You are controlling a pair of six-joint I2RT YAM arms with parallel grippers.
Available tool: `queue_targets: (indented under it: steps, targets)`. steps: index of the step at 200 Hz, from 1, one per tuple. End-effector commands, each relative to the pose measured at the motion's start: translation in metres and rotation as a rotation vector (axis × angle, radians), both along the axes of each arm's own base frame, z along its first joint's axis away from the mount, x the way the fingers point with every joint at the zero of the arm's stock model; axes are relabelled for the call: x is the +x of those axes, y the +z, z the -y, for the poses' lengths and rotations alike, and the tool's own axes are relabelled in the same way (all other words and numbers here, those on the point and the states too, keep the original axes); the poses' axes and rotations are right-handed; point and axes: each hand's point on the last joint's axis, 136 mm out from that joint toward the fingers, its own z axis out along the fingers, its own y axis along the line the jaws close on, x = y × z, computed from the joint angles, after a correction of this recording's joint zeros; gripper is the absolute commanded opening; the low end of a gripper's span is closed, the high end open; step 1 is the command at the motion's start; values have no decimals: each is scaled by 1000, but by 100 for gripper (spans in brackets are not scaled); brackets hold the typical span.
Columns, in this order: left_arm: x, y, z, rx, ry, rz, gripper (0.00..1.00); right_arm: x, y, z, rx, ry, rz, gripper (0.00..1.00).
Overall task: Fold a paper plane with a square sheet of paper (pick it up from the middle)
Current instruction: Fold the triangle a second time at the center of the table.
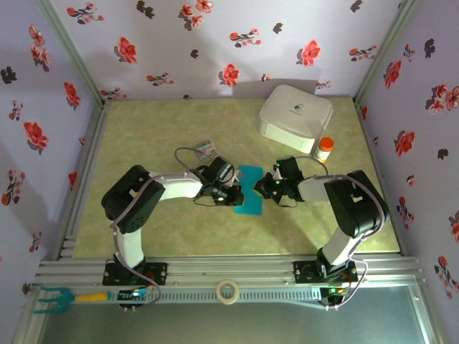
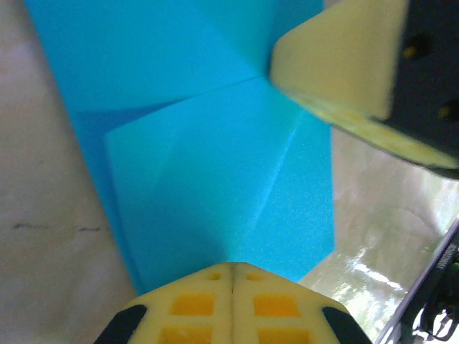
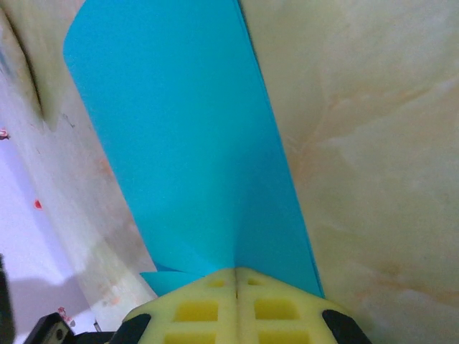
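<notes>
Top external view: square sheet of paper [image 1: 251, 190], turquoise, already narrowed by folds, lies mid-table [image 1: 165, 236] between my two hands. My left hand [image 1: 235, 195] meets its left edge and my right hand [image 1: 267, 188] its right edge. Also logged: white rounded box [image 1: 296, 118] at the far right, a small orange-capped bottle [image 1: 325, 149] just beside it, a printed card [image 1: 204, 149] behind my left arm, and a tape roll [image 1: 228, 290] on the near rail. Left wrist view: my left hand [image 2: 231, 266] has its pads pressed flat together, no gap, at the near edge of the sheet [image 2: 215, 179]; it appears to pinch that edge. Diagonal creases show across the paper, and one finger of my right hand [image 2: 344, 64] sits over the sheet's right side. Right wrist view: my right hand [image 3: 235, 272] is likewise closed tight on the sheet [image 3: 186, 143], which lies about flat on the table under the pads. Judged step: mid-fold, with the early creases made and the dart shape unfinished. Next move calls for carrying one held edge over to the centre line, keeping the other side pinned, then pressing the crease down.
</notes>
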Motion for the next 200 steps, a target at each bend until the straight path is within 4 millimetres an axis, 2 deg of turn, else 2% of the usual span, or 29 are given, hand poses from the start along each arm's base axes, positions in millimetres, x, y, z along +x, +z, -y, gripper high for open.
queue_targets:
  steps: [1, 63, 110, 165, 200]
  targets:
    - [8, 19, 14, -34, -1, 10, 3, -11, -25, 16, -76, -36, -70, 0]
    - [6, -4, 37, -49, -53, -59, 8, -14, -32, 18, -81, -44, -86, 0]
    - [-3, -29, 10, 61, -24, -64, 11, -16, -35, 19, -90, -41, -94, 0]
    - [-7, -19, -1, 54, -19, -37, 16, -16, -37, 20, -97, -38, -98, 0]
    - [-15, -21, -13, 79, -20, -54, 18, -16, -37, 19, -96, -38, -97, 0]
